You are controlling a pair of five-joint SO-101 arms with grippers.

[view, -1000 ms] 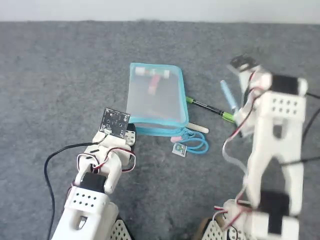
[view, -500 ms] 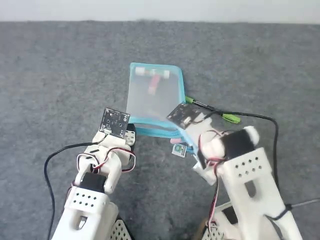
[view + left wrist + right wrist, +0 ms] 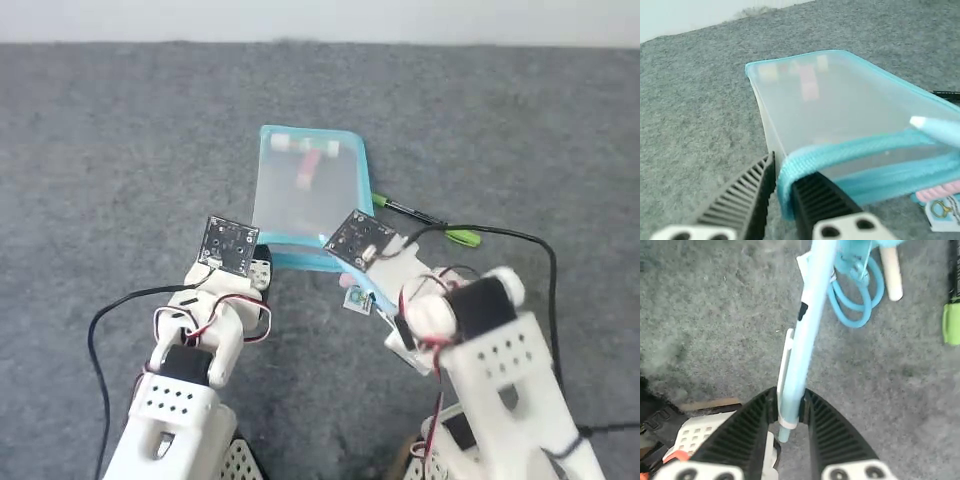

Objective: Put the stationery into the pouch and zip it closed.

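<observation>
**Pen at the pouch mouth: watch the lip and the clutter under it**

Your left gripper [image 3: 782, 186] is closed on the pouch [image 3: 840, 100], pinching the teal zipper edge at the near corner. The pouch lies flat out in front of both arms, its open end toward them, with a few pink and white items showing through its clear side. Your right gripper [image 3: 790, 401] is clamped on a light blue pen [image 3: 812, 305], held low near the clip. The tip reaches the zipper band at the far side of the opening.

The main risk, as I judge it, is the tip meeting the zipper band instead of the gap. Only one corner of the lip is lifted, so the mouth looks narrow. A push there would shove the whole pouch and could pull the fabric out of your left pinch.

You hold the pen near its end, so any knock at the tip can swing it in the jaws.

A blue cord [image 3: 860, 285] and a white stick [image 3: 890, 270] lie right below the pen's line, so a low approach may snag or drag them. The green marker [image 3: 450, 233] lies beside the pouch, close to the right arm's black cable [image 3: 520, 237], which might sweep it.

The table is covered in a rough grey cloth [image 3: 120, 150] that should grip the pouch a little. A pale wall [image 3: 320, 20] runs along the far edge.
</observation>
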